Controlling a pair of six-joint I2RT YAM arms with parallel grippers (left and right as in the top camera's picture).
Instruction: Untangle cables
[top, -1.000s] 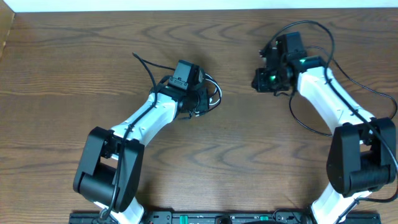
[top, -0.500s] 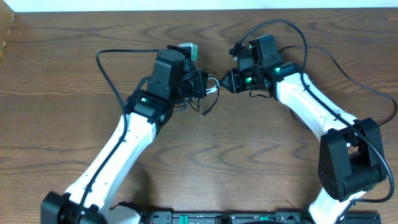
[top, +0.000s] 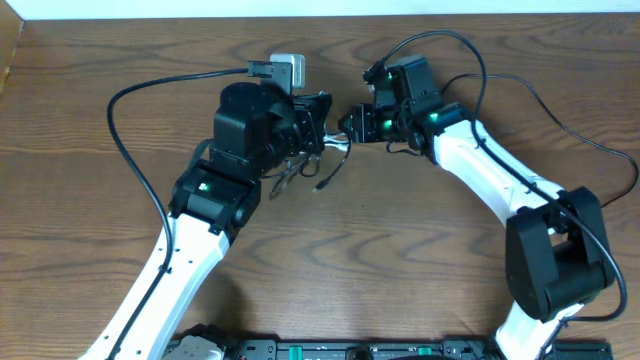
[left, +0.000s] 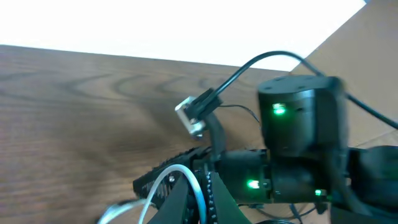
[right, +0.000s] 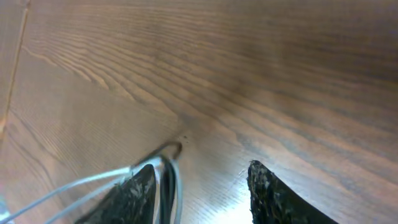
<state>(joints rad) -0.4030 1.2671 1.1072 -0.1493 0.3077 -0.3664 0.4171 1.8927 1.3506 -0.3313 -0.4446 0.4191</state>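
The cables hang in a small tangle between my two grippers at the table's back centre. The white cable (top: 338, 147) loops out of my left gripper (top: 318, 128), which is shut on it. In the left wrist view the white cable (left: 163, 180) arches over the closed fingers of that gripper (left: 199, 174). The black cable (top: 290, 176) droops below, a plug end (top: 320, 186) near the wood. My right gripper (top: 352, 124) faces the left one closely. It (right: 202, 168) stands open, and the white cable (right: 81, 185) and black cable (right: 165, 186) run along its left finger.
The left arm's thick black wire (top: 130, 130) sweeps in a wide loop over the table's left side. The right arm's wires (top: 560, 120) trail over the back right. The table's far edge (top: 320, 12) lies well behind both grippers.
My left arm has stretched out and risen with the cables. The right gripper has moved left to meet it, and its jaws have spread.
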